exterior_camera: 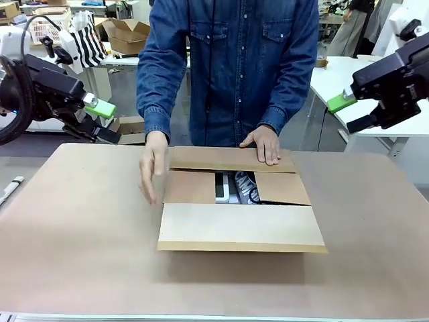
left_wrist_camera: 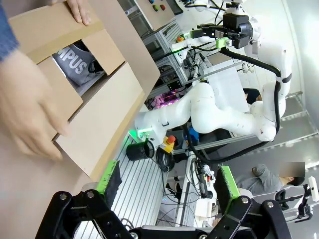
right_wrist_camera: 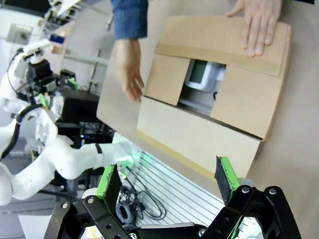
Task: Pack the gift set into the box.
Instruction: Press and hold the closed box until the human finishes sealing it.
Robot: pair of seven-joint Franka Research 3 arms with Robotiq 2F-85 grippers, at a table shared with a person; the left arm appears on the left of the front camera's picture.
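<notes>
away from the box (exterior_camera: 241, 228), both jaws wide; empty

You're in a robotics lab: white Franka arm (left_wrist_camera: 224, 114) bolted by a slotted aluminium base (left_wrist_camera: 144, 189), red e-stop button (left_wrist_camera: 170, 141) and loose cables (left_wrist_camera: 192, 164) beside it, push-button control panel (left_wrist_camera: 158, 7) behind, and further back, white workbenches (exterior_camera: 348, 77), an open carton (exterior_camera: 127, 33), a seated person (left_wrist_camera: 266, 177)
</notes>
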